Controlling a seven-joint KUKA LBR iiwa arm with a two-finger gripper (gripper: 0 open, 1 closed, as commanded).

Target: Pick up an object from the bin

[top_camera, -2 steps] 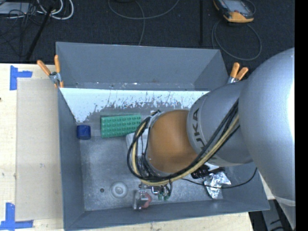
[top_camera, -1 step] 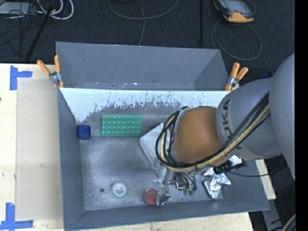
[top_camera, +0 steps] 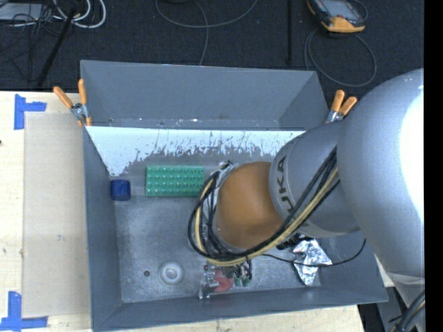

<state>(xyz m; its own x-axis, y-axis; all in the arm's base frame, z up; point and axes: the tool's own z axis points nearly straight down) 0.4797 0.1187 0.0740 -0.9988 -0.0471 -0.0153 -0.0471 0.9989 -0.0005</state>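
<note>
Camera view, looking down into a grey metal bin (top_camera: 104,254). A large silver arm (top_camera: 387,178) comes in from the right and bends down into the bin. Its wrist carries a rounded orange cover (top_camera: 246,206) with looped black and yellow cables (top_camera: 199,221) around it.

The pincer (top_camera: 223,279) is low, close to the bin's near wall. The wrist hides most of it, so whether it is spread or pressed together cannot be told. A small reddish and green patch shows at its tip. It may be a loose thing or part of the robot.

A grey round cap (top_camera: 170,274) lies flat on the bin floor near the pincer's left. A crumpled piece of foil (top_camera: 309,258) lies to its right, partly under the arm. A green studded plate (top_camera: 175,181) and a small blue cube (top_camera: 120,189) sit well apart from the pincer, against the far slope.

The arm seems to be at the grasping stage, down at floor level. The next move likely calls for closing on whatever is beneath the tip and lifting straight up, clear of the near wall.

The bin floor is speckled grey, and the pale far slope is streaked with dark scratches. Beyond the bin is a dark floor (top_camera: 228,33) with thin cords and an orange-and-black device (top_camera: 337,12).
</note>
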